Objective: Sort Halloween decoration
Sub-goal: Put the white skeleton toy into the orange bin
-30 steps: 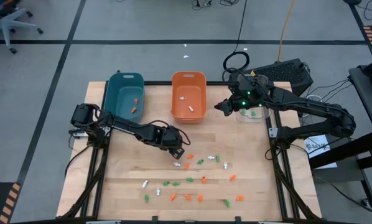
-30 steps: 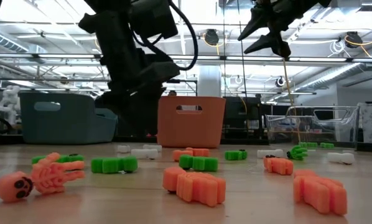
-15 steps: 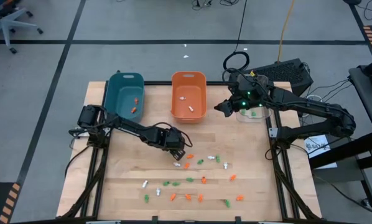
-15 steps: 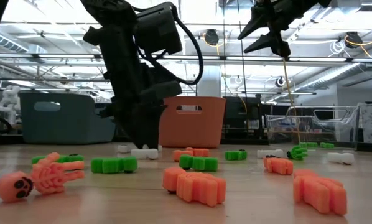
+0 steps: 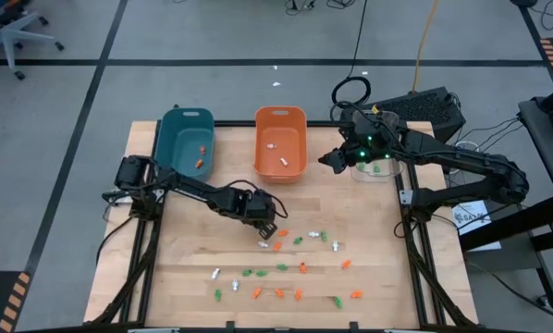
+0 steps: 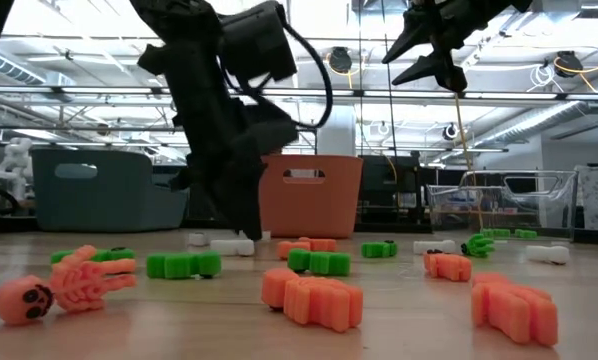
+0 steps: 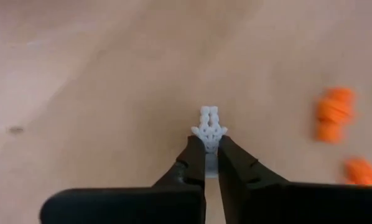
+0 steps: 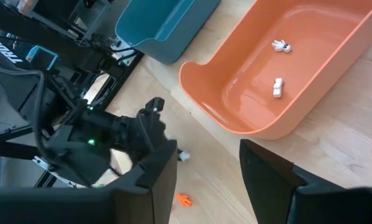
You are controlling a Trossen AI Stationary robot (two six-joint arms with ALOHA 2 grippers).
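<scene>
Near the middle of the surface [image 5: 184,277], the left end effector [image 7: 211,163] pinches a white skeleton trinket [image 7: 209,127] lying on the wood. The right end effector [image 5: 330,159] hangs open beside the orange bin [image 5: 280,139].

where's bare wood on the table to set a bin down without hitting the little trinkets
The left strip of the table, below the teal bin and left of the left gripper, is bare. So is the right edge, below the clear bin. Trinkets crowd the lower middle, below the orange bin.
</scene>
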